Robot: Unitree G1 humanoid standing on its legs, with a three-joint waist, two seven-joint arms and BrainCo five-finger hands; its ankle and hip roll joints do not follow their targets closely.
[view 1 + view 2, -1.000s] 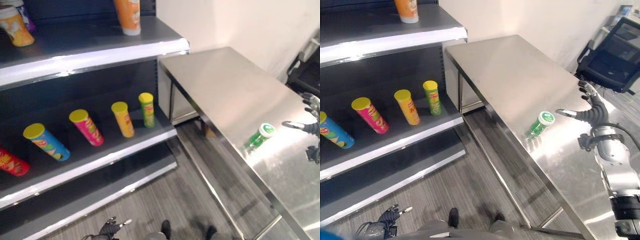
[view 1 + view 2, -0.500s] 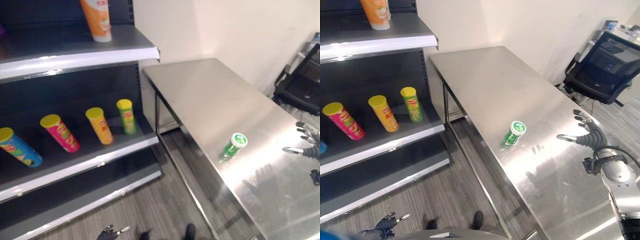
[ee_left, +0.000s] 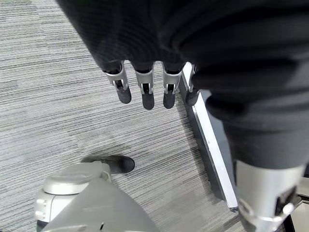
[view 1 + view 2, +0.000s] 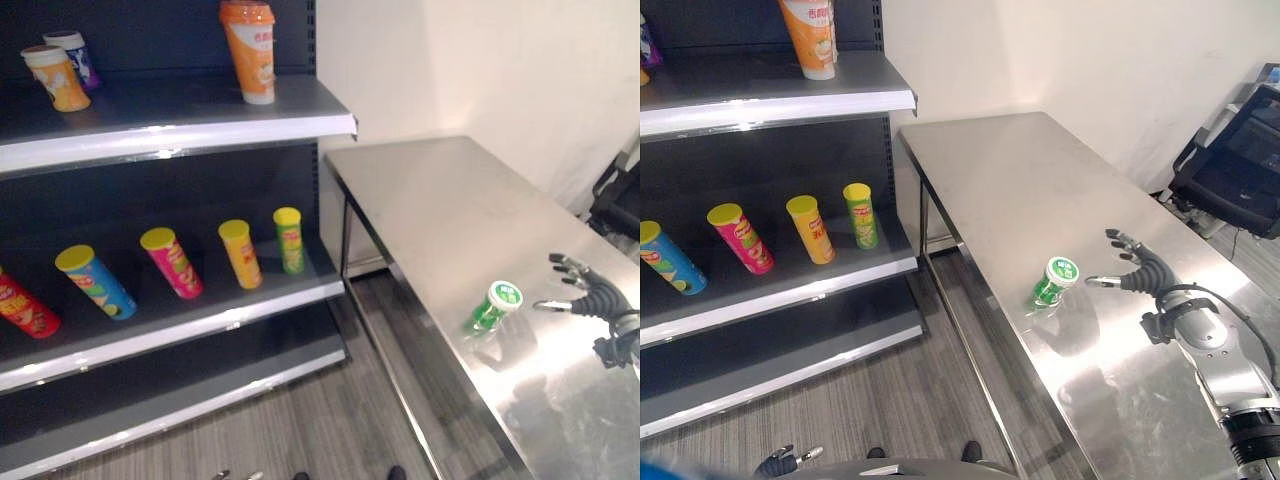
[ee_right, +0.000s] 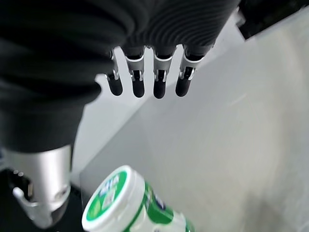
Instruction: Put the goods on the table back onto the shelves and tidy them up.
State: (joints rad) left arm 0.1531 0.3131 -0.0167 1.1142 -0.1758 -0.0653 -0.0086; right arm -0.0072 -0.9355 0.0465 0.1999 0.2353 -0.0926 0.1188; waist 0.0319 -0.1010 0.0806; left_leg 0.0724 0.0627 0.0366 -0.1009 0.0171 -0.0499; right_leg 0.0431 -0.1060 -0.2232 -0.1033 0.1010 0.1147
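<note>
1 green bottle (image 4: pixel 1055 282) on table (image 4: pixel 1010 170) | label unreadable | right hand (image 4: pixel 1137 273) spread beside

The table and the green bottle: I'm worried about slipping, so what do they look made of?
The table looks like brushed stainless steel: a grey metallic sheen with glare and soft reflections. The green bottle, standing near the table's front edge by the open right hand, is probably glossy plastic with a white lid, though that can't be confirmed.
</note>
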